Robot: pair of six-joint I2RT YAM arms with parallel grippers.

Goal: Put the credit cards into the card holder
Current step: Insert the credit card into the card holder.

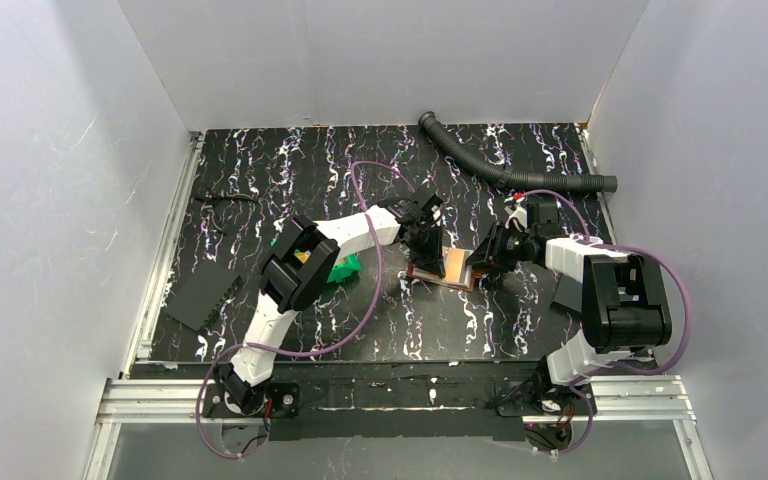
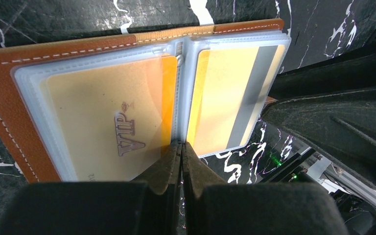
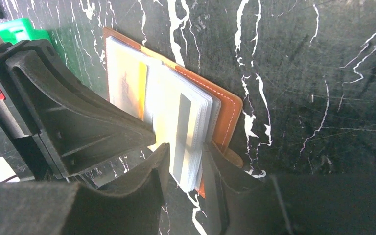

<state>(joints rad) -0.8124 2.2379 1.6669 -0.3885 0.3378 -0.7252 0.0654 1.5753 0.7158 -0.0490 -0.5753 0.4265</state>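
The card holder (image 1: 450, 268), brown leather with clear sleeves, lies open on the black marbled table between both grippers. In the left wrist view its cover (image 2: 10, 98) frames a tan credit card (image 2: 103, 112) marked VIP in the left sleeve and a yellow one with a grey stripe (image 2: 225, 98) in the right sleeve. My left gripper (image 2: 181, 143) is shut, with its tips at the spine between the two sleeve stacks. My right gripper (image 3: 187, 145) straddles the right stack of sleeves and the cover (image 3: 227, 110), with a finger against each side.
A green bin (image 1: 345, 268) sits just left of the holder, under the left forearm, and shows in the right wrist view as well (image 3: 17, 29). A corrugated black hose (image 1: 500, 170) lies at the back right. A flat black sheet (image 1: 205, 290) rests at the left.
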